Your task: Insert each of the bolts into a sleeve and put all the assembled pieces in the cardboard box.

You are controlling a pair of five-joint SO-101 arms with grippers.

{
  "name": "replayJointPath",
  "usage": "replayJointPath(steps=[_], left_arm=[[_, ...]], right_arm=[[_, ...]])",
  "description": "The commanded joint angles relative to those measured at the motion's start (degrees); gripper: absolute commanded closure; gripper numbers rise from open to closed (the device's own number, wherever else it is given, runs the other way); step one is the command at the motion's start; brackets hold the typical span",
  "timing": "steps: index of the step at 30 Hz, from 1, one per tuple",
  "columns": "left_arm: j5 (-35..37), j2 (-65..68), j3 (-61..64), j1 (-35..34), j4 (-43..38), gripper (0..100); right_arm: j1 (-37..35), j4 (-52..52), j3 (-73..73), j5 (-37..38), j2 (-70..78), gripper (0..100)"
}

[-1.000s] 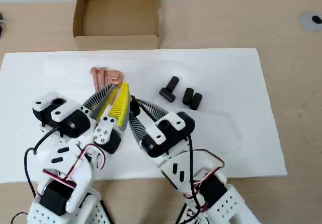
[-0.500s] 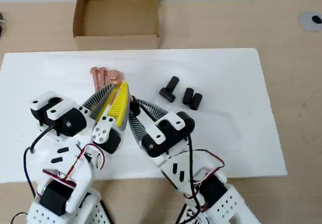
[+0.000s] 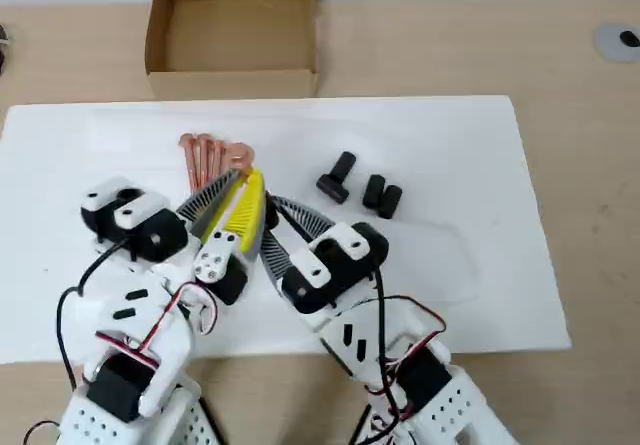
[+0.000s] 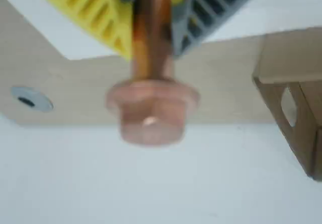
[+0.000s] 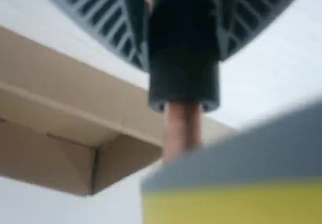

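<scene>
Over the white mat (image 3: pixel 460 265), left gripper (image 3: pixel 246 177): closed on the held bolt (image 4: pixel 151 108), with its yellow and grey fingers pinching the copper shank and the flanged head standing clear of the fingertips.
Right gripper (image 3: pixel 266 205): clamped on the held sleeve (image 5: pixel 184 58), one grey finger on each side. Its tips sat just at 5 o'clock from the left gripper's tips, near the mat's middle.
Bolt and sleeve together: a copper shank showed at the held sleeve's open end and ran toward the left gripper's fingers. How deep it sat inside could not be told.
Loose bolts (image 3: pixel 208 152): a small copper cluster lay on the mat, just at 11 o'clock from the left gripper's tips.
Loose sleeves (image 3: pixel 375 191): four black pieces lay on the mat at 3 o'clock from the grippers. Two were side by side, and the other two were a little apart at 10 o'clock from that pair.
Cardboard box (image 3: pixel 232 85): stood open on the table (image 3: pixel 580 145), at 12 o'clock from the grippers, with its near wall along the mat's far edge.
</scene>
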Motion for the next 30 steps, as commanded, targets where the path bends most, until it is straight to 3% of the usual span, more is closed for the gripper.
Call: replayJointPath(steps=[1,5,11,24,30], left_arm=[[-0.09,-0.48,0.62,0.26,-0.79,99],[0.09,-0.48,1.76,0.26,0.09,99],[-0.09,-0.48,1.23,3.69,8.88,99],[-1.14,-0.48,-4.04,4.04,21.80,99],[-3.08,-0.48,-7.65,4.04,30.95,92]], right_arm=[[-0.75,-2.46,-0.48,-0.62,-8.84,98.8],[-0.75,-2.46,-0.57,-0.62,-8.84,98.8],[-0.75,-2.55,-0.57,-0.62,-8.84,98.8],[-0.75,-2.64,-0.57,-0.62,-8.84,98.8],[-0.75,-2.46,-1.71,-0.53,-8.84,98.8]])
